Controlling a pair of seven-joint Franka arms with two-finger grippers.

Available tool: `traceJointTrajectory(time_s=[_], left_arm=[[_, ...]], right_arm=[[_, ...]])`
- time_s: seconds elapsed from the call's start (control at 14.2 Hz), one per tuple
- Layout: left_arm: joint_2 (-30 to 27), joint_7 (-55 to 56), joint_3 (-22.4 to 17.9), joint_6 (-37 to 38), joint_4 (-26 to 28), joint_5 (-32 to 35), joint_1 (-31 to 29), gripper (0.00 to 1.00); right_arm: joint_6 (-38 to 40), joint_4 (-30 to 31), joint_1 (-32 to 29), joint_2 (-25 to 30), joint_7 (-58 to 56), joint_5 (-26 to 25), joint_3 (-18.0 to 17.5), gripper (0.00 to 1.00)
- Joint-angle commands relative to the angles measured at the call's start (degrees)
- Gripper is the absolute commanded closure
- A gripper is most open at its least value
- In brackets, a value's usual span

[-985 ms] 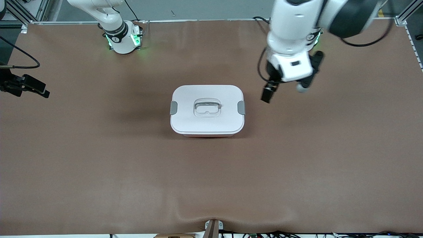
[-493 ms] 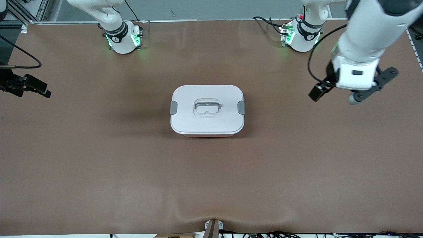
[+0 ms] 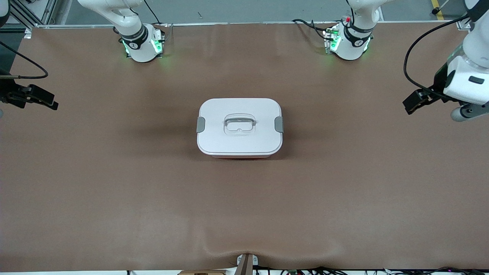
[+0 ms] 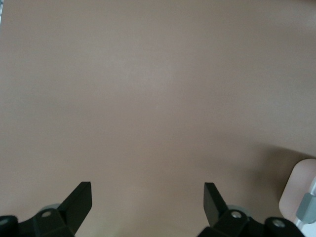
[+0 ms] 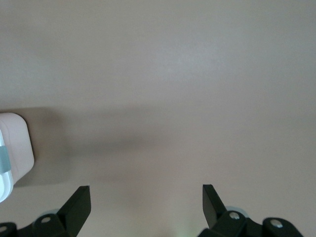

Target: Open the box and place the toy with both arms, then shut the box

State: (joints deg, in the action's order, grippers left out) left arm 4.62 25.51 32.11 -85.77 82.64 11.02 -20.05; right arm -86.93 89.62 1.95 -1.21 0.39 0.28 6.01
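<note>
The box (image 3: 239, 128) stands in the middle of the table. Its white lid (image 3: 214, 114) is on, with a grey clip at each end (image 3: 200, 124) (image 3: 279, 124) and a clear handle (image 3: 239, 124) in the centre. The toy is not in view. My left gripper (image 4: 147, 197) is open and empty over bare table toward the left arm's end, well apart from the box; a corner of the box (image 4: 298, 190) shows in its wrist view. My right gripper (image 5: 146, 197) is open and empty over bare table toward the right arm's end; a box corner (image 5: 14, 145) shows there.
A brown mat (image 3: 244, 214) covers the table. The two arm bases (image 3: 142, 46) (image 3: 348, 42) stand along the edge farthest from the front camera. A small bracket (image 3: 246, 263) sits at the nearest edge.
The left arm has swung away from beside the box out to its own end of the table. The right arm has hardly moved. The box has not moved.
</note>
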Motion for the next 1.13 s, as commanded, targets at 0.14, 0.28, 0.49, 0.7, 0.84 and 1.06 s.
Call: traceJointTrajectory(time_s=[0.14, 0.28, 0.49, 0.7, 0.84, 1.06], left_arm=[[-3.0, -14.4, 0.3, 0.7, 0.0, -1.9, -3.8, 0.0], [-4.9, -18.7, -3.9, 0.7, 0.5, -1.9, -1.6, 0.0], [-7.1, -20.4, -21.8, 1.8, 2.6, -6.3, 13.7, 0.0], [-9.2, -20.4, -33.7, 1.8, 5.3, -7.2, 25.8, 0.0], [-11.2, -18.7, -35.2, 1.8, 7.4, -7.4, 29.0, 0.0], [-12.5, -17.9, -35.2, 1.9, 8.3, -8.6, 29.7, 0.0]], right_arm=[[-0.1, -0.1, 0.3, 0.1, -0.4, -1.8, 0.0, 0.0], [-0.5, -0.1, 0.4, 0.1, -0.5, -2.9, -0.1, 0.0], [-0.5, -0.1, 0.2, 0.0, -1.4, -2.6, -0.1, 0.0], [-0.5, -0.2, -0.3, -0.1, -1.5, -2.2, 0.0, 0.0], [-0.4, -0.2, -0.3, -0.1, -1.5, -2.1, 0.0, 0.0], [-0.3, -0.3, -0.5, 0.0, -1.6, -2.2, 0.1, 0.0]])
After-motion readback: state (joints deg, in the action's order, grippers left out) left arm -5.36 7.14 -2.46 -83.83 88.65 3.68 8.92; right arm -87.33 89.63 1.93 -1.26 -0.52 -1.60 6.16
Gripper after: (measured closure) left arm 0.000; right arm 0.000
